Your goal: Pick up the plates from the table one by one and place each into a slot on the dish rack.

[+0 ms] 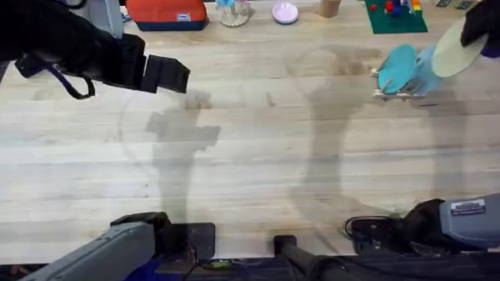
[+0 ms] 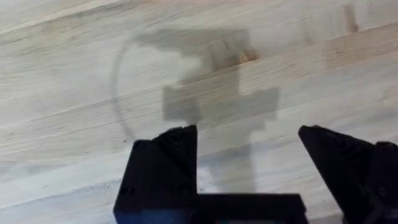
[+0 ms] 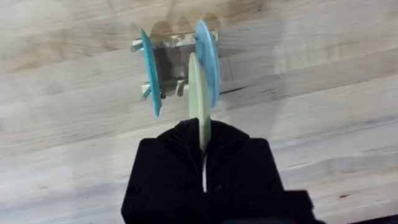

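Carrying the last plate to the dish rack (image 1: 398, 89)
Right gripper (image 3: 202, 146) pinches the cream plate (image 3: 199, 99) by its edge, above the rack holding the teal plate (image 3: 150, 71) and light blue plate (image 3: 208, 56); a misaligned descent may knock these; left gripper (image 2: 249, 168) hangs wide, empty

A broad worktop (image 1: 251, 157) of long pale wooden planks with visible grain spans the scene. Soft grey shadows fall across its boards, so light comes from above. Along its far edge sit an orange pouch (image 1: 166, 10), a small pink dish (image 1: 285, 12), a tan cup (image 1: 330, 2) and a green brick baseplate (image 1: 396, 14) carrying small coloured pieces. Beyond that edge the room is dark, perhaps floor.
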Robot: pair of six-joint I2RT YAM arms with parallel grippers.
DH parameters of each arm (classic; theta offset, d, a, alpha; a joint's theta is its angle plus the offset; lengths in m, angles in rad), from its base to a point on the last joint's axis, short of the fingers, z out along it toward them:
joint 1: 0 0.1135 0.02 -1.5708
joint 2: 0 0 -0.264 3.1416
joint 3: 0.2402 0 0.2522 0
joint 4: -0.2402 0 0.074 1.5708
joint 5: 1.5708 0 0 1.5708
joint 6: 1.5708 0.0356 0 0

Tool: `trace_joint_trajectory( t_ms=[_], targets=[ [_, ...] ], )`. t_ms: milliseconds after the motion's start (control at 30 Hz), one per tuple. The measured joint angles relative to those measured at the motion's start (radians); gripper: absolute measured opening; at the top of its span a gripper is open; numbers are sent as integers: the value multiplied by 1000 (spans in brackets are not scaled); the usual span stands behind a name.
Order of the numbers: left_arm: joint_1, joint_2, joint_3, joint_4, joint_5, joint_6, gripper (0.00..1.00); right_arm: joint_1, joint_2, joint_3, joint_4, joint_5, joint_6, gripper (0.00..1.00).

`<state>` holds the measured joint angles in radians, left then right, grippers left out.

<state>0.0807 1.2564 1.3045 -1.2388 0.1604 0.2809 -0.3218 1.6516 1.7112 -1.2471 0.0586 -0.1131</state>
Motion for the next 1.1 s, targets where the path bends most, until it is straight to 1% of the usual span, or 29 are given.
trace_joint_trajectory(
  t_ms=[233,433,767,1100],
  targets=[
    [0,0,0,0,0,0,993,0,0,-100,82,0,0,33],
    [0,0,0,0,0,0,994,0,0,-150,138,0,0,33],
    [0,0,0,0,0,0,994,1,0,-189,189,0,-16,32],
    [0,0,0,0,0,0,994,42,0,-189,221,0,-45,32]
  ],
)
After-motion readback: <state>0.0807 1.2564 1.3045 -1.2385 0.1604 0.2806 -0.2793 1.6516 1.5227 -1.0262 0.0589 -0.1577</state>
